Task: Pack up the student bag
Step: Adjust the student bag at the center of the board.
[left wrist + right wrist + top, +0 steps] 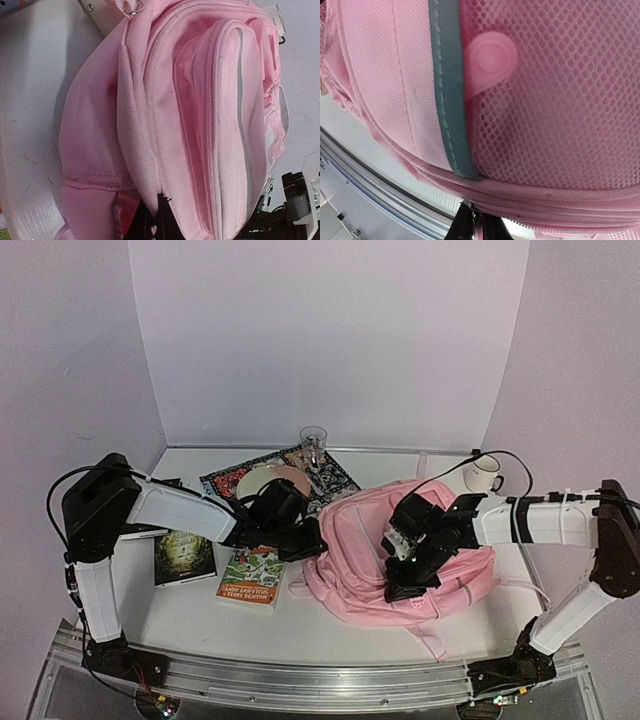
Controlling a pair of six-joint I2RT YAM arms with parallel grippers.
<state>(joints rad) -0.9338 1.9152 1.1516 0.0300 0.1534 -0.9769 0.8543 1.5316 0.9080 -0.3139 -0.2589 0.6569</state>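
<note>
1. Student bag [355, 540]: pink fabric backpack lying flat on the white surface [300, 630], right of centre, between the two arms.
2. Left gripper [315, 540]: at the bag's left edge. The left wrist view shows the dark fingertips [150, 222] drawn together with a fold of pink fabric pinched between them; jaws closed on the bag.
3. Right gripper [402, 585]: pressed down on the bag's near right part. The right wrist view shows its fingertips [465, 225] meeting at a zipped seam with a sliver of pink between them; jaws closed on the bag.
4. Bag detail, right wrist view: pink mesh panel [560, 90], a grey trim strip [447, 85] and a round pink tab [490, 57] beside it.
5. Other items, all left of or behind the bag:
   - green book [183, 558] and orange book [250, 575], flat, side by side;
   - patterned cloth [225, 483] carrying a plate [268, 480];
   - clear glass [313, 440], upright, at the cloth's far edge;
   - white mug [484, 476], upright, near the back right corner.
</note>
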